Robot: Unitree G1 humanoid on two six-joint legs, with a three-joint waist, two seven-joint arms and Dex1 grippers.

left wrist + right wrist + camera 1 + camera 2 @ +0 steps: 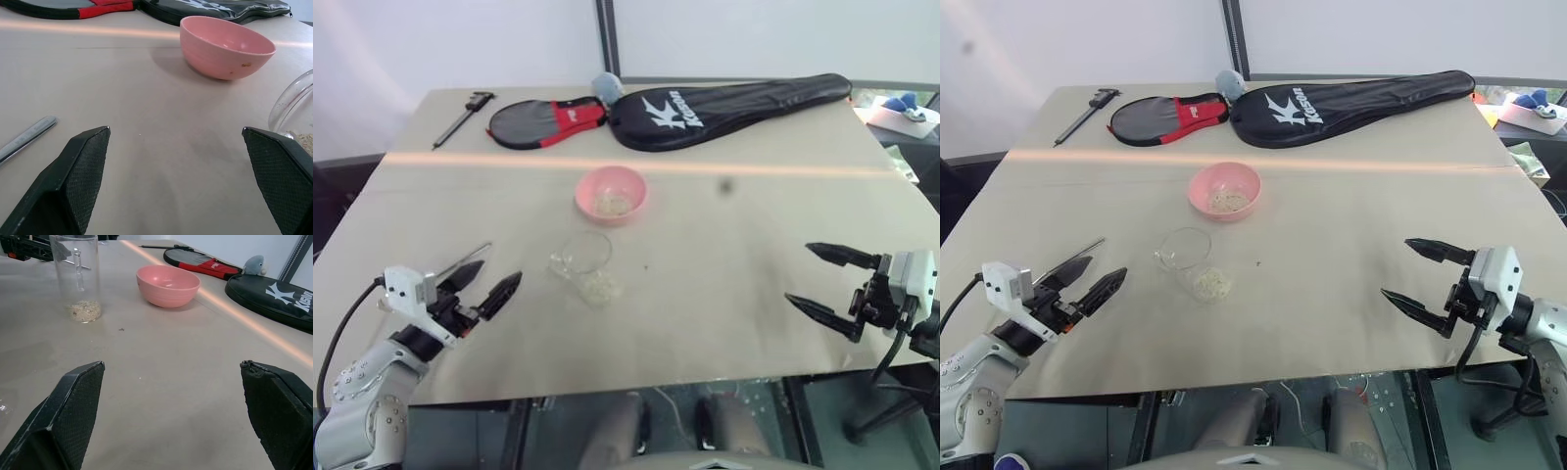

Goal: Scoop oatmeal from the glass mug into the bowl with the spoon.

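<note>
Silver metal marks the key thing here: the spoon [470,257] lies flat on the table [734,294], well to the left of the glass mug [584,264], its thin handle running obliquely toward the mug. The left gripper [481,286] hovers just beside it, fingers spread wide and holding nothing, the spoon's handle lying just beyond its outer finger. The right gripper [830,284] stands released as well, far to the right of the mug, so the left arm is plainly the nearer one for picking up the spoon. The mug stands upright with a little oatmeal [85,311] at its bottom; the bowl [612,193] sits just behind the mug and already holds some flakes. A grasp would likely need the left claw to shift sideways across the handle's long axis.
</note>
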